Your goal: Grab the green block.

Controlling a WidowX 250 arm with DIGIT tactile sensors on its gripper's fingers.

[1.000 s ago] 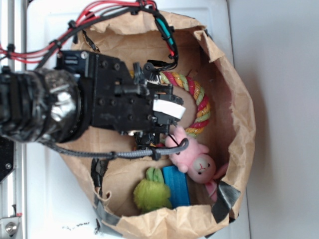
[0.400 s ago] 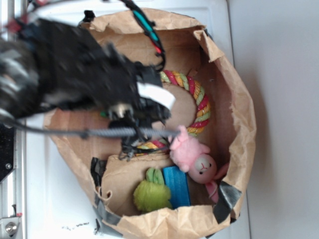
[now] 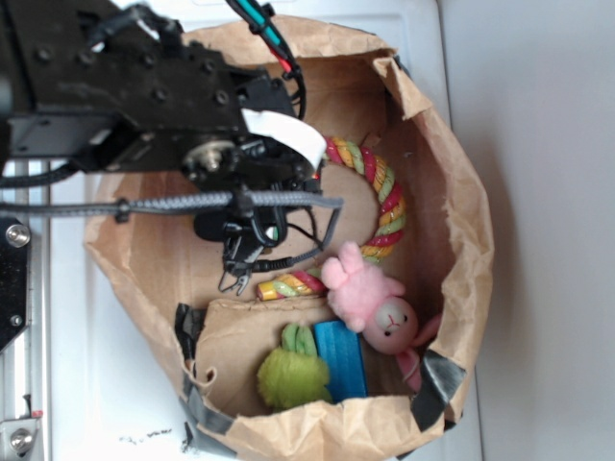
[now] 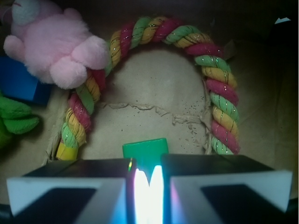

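green block [image 4: 145, 150] clamped between the pads of the gripper [image 4: 147, 179], one end sticking out, above the floor of the brown paper bag [image 3: 461, 240]. rope ring [image 4: 212, 88] arching around it. pink plush bunny [image 4: 53, 44] at upper left, blue block [image 4: 16, 81] and fuzzy green toy [image 4: 14, 116] at left.

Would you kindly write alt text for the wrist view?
The tool is shut on the green block, inside a multicoloured rope ring on brown paper. A pink plush toy sits upper left.
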